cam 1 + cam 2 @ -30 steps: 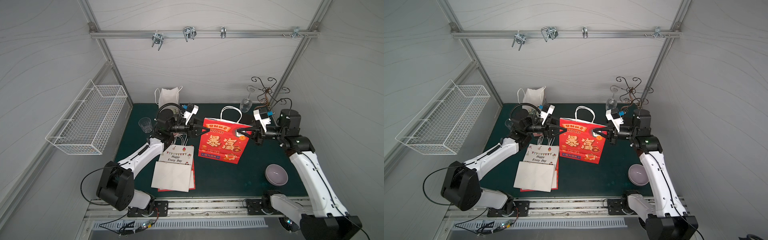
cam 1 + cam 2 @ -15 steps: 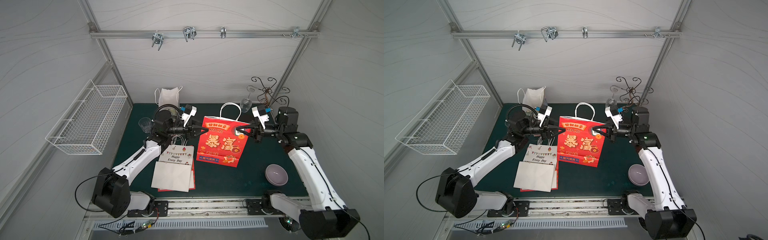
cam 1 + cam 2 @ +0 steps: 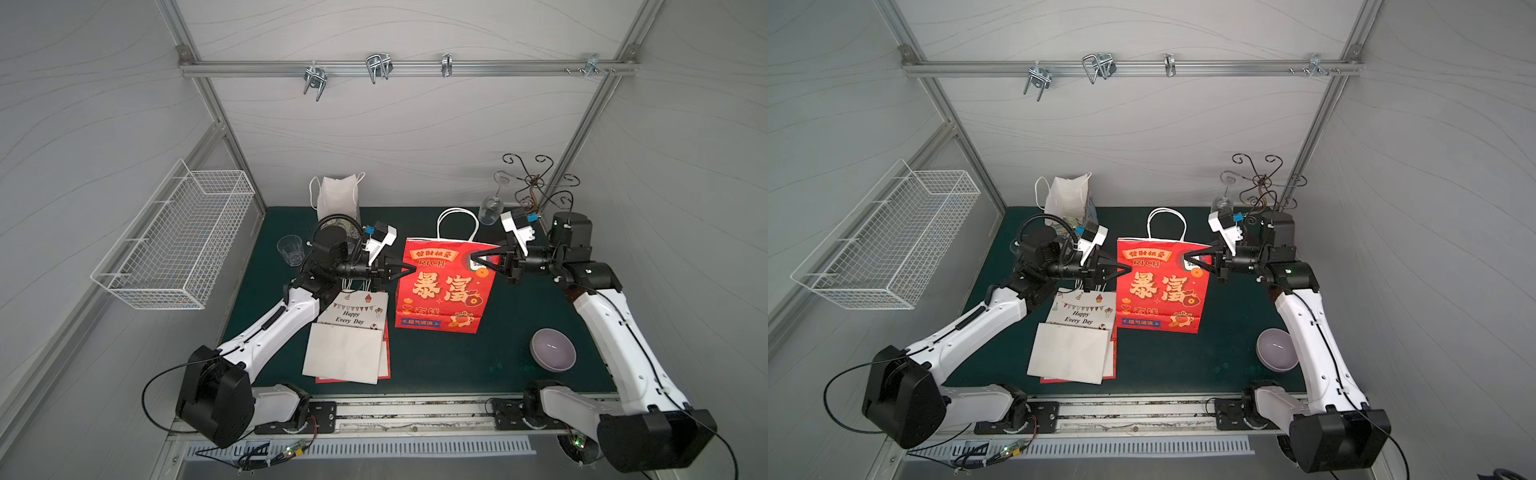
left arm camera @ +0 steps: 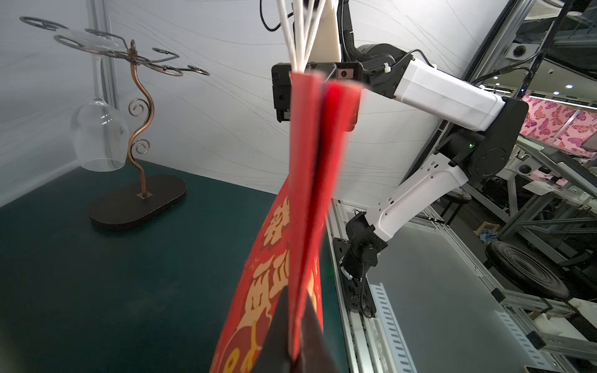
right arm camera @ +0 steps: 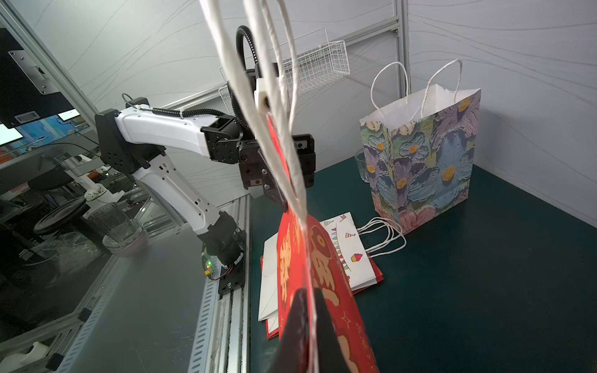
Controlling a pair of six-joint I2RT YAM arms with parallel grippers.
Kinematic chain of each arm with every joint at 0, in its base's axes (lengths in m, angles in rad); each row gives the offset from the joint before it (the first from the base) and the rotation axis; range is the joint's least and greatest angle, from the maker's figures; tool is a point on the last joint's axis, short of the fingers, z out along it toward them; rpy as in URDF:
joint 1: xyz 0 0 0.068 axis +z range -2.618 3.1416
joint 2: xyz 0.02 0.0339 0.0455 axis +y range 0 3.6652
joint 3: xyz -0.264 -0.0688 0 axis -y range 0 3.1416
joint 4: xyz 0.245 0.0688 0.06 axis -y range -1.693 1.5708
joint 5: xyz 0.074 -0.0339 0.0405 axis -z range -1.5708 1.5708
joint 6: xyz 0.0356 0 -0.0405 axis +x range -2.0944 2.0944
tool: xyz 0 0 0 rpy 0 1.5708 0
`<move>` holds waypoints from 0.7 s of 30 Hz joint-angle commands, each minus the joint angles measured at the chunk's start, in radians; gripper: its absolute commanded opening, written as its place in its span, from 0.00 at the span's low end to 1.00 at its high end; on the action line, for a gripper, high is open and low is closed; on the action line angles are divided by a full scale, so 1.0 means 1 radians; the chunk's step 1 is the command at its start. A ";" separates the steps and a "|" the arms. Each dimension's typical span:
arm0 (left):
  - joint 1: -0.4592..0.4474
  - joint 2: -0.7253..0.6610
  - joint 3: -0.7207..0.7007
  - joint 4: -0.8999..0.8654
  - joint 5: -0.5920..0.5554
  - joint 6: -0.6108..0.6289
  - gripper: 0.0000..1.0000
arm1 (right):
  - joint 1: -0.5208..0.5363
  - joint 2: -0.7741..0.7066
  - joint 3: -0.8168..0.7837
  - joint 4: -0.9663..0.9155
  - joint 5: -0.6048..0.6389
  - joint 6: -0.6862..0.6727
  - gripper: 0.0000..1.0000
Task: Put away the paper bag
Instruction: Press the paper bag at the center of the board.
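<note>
A red paper bag (image 3: 444, 291) with gold characters and white handles is pressed flat and stands upright above the green mat in both top views (image 3: 1163, 291). My left gripper (image 3: 409, 269) is shut on its upper left edge; the left wrist view shows the dark fingers (image 4: 277, 326) on either side of the red paper bag (image 4: 310, 181). My right gripper (image 3: 476, 261) is shut on the upper right edge. In the right wrist view its fingers (image 5: 298, 319) pinch the bag (image 5: 290, 258). The handles stick up.
Flat folded bags (image 3: 349, 340) lie on the mat by the left arm. A floral bag (image 3: 338, 199) stands at the back, with a clear cup (image 3: 290, 249) nearby. A purple bowl (image 3: 552, 349), a glass rack (image 3: 536, 187), a wire basket (image 3: 178, 237) and rail hooks (image 3: 378, 66) are around.
The left gripper has come down a little and the red bag now hangs straighter between the grippers. The left jaws have narrowed onto the bag's edge.
</note>
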 commanded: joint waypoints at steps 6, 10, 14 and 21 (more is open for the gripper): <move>-0.006 -0.013 -0.056 -0.009 0.027 0.024 0.35 | 0.002 -0.007 0.036 0.033 -0.032 0.028 0.00; -0.008 -0.021 -0.061 -0.011 0.042 0.030 0.02 | 0.001 -0.009 0.031 0.036 -0.033 0.028 0.00; -0.007 -0.029 -0.068 -0.012 0.049 0.030 0.00 | 0.001 -0.010 0.034 0.038 -0.029 0.028 0.00; -0.009 -0.038 -0.095 -0.084 0.025 0.081 0.65 | 0.001 -0.013 0.039 0.086 -0.036 0.097 0.00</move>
